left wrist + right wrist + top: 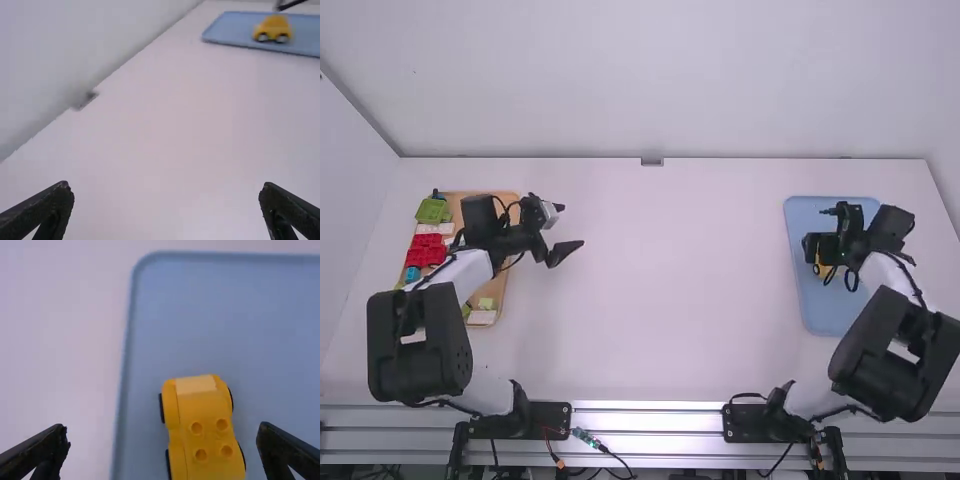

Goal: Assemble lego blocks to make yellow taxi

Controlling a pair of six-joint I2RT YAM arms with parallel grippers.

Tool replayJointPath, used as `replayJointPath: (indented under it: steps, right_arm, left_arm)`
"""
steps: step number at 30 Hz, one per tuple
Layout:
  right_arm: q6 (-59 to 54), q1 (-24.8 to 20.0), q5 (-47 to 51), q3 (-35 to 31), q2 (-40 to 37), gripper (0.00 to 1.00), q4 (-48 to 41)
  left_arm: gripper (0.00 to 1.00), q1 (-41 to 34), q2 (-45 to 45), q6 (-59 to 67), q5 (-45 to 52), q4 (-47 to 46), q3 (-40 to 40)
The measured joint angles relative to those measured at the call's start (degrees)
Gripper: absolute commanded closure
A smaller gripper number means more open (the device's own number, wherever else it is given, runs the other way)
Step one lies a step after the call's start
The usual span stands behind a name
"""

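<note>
A white table (650,300) spreads out under both arms. At its nearest side runs a ridged metal rail (645,420), with the two arm bases and some cables at it.

Beyond that, on the left, lies a wooden tray (500,290), partly hidden under the left arm. In its near end are a white block (482,317) and a pale green block (486,303). Farther along sit a blue piece (413,273) and a cluster of red blocks (425,250), then a white piece (435,229), and toward the far end a green block (432,211). The left gripper (570,226) hangs past the tray's right side, over the table; its fingers are spread wide, with nothing between them.

On the right is a blue tray (820,315) with rounded corners and a low rim. In it, about halfway along and nearer its left side, stands the yellow taxi (202,425), already in the shape of a car, upright on black wheels, with a paler panel at one end and four round studs on top. The right gripper (817,230) is above this tray, its fingers well apart and not closed on the taxi, which shows below in the right wrist view.

Farthest off, a plain pale wall (650,80) rises behind the table, with a small dark fitting (652,161) at its foot.
</note>
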Motion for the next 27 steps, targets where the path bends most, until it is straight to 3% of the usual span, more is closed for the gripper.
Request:
replayJointPath:
  steps: [5,11,16,27]
  right_arm:
    - [6.51,7.39,6.14,7.98,-2.34,0.01,-12.70]
    - [13.84,15.23,13.16,16.33,-2.36,0.01,-24.33]
    - [16.28,21.51,16.50,18.99,-2.51,0.03,-24.92]
    - [22.58,27.23,18.01,13.77,-9.14,0.16,-18.12]
  left_arm:
    - [0.01,-6.45,-3.87,-17.75,-18.95,1.33,0.00]
    - [0.01,-12.98,-15.61,-29.88,-39.56,-6.36,0.00]
    - [0.03,-15.98,-24.87,-32.87,-50.07,-13.18,0.00]
    - [0.18,-12.37,-31.80,-38.47,-56.54,-10.95,-6.97]
